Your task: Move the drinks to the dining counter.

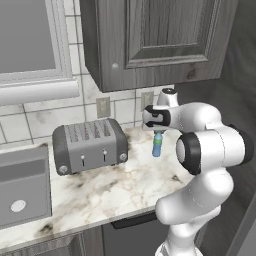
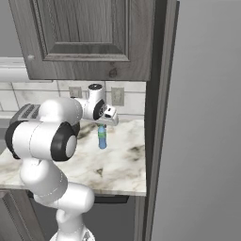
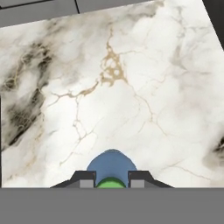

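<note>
Slim blue plastic bottle with a green cap [image 1: 157, 144] stands upright on the white-and-brown veined marble worktop [image 1: 100, 192], well to the right of the grey four-slot metal toaster [image 1: 90, 145] and clear of it, with bare marble between the two. The two-finger dark-tipped gripper [image 3: 112, 179] comes down from above and is clamped on the bottle's neck; in the hand view the finger tips [image 3: 86, 179] sit tight on either side of the green cap, blue shoulder bulging just past them. Bottle base appears to be on the worktop or just above it; cannot tell which. Right of the bottle the marble runs a short way to its end against a tall dark wood panel [image 2: 160, 117]. Behind the bottle, the tiled wall with pale outlet plates [image 1: 103, 106]. Above it, the dark grey wood wall cabinet [image 1: 150, 40] overhangs, with the arm's wrist between cabinet bottom and bottle. Toward the front edge from the toaster, open marble.
</note>
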